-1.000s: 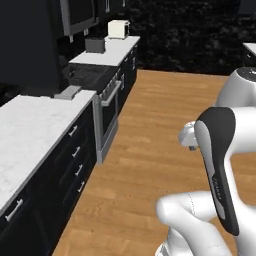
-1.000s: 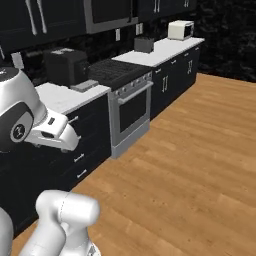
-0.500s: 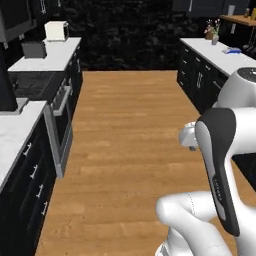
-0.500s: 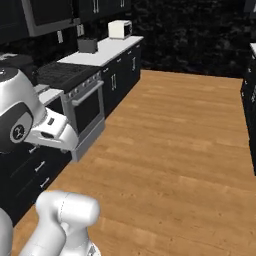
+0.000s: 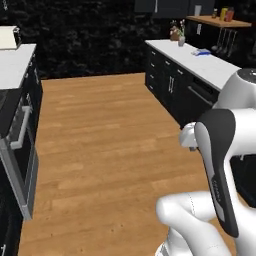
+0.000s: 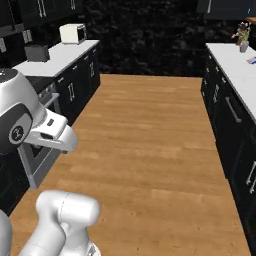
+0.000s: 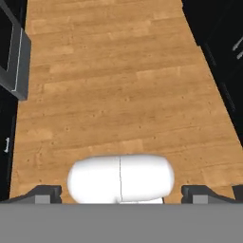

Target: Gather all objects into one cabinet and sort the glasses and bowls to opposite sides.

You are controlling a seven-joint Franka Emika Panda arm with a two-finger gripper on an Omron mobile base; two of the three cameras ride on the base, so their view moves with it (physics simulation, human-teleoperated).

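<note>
While the base faces down the wooden floor (image 5: pixel 105 130) between two counters, its gripper (image 7: pixel 121 192) is wide, empty; reaching the cabinet comes next.

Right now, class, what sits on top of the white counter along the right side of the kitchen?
On the counter: a small potted plant at the far end and a flat blue item, too small to identify. The near end is hidden behind the arm.
</note>
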